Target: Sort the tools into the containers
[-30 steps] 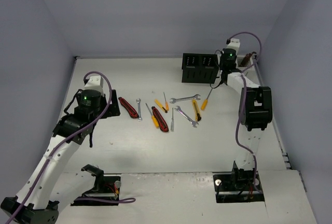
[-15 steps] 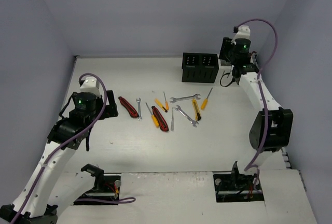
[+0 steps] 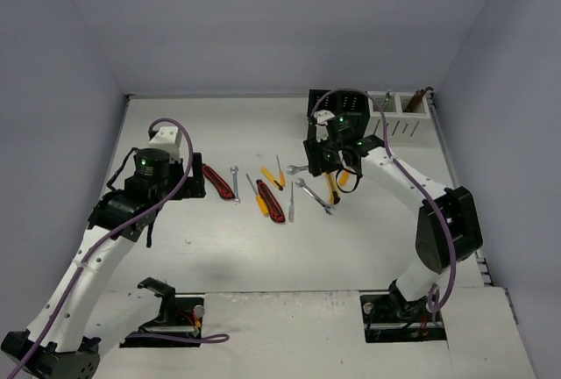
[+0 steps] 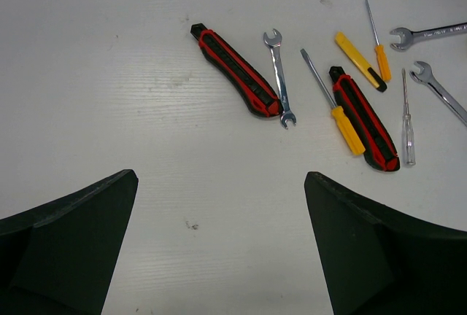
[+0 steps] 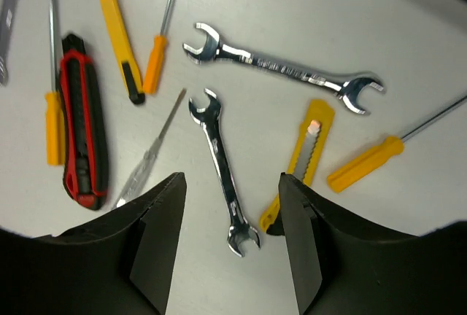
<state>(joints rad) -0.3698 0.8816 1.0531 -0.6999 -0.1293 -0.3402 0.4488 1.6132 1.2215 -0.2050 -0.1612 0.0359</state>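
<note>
Several tools lie loose mid-table: a red-black knife (image 4: 237, 72), a small wrench (image 4: 279, 76), an orange screwdriver (image 4: 336, 107), a second red-black knife (image 4: 365, 119) and a yellow knife (image 4: 357, 58). My left gripper (image 4: 221, 176) is open and empty over bare table, short of them; in the top view it (image 3: 195, 179) sits left of the pile. My right gripper (image 5: 231, 178) is open, its jaws on either side of a small silver wrench (image 5: 221, 162), above it. Beside that lie a large wrench (image 5: 284, 71), a yellow knife (image 5: 310, 147) and an orange screwdriver (image 5: 368, 162).
The black container (image 3: 344, 105) and the white container (image 3: 399, 116) stand side by side at the back right, behind the right arm. The white one holds a few upright tools. Grey walls close the table at the back and sides.
</note>
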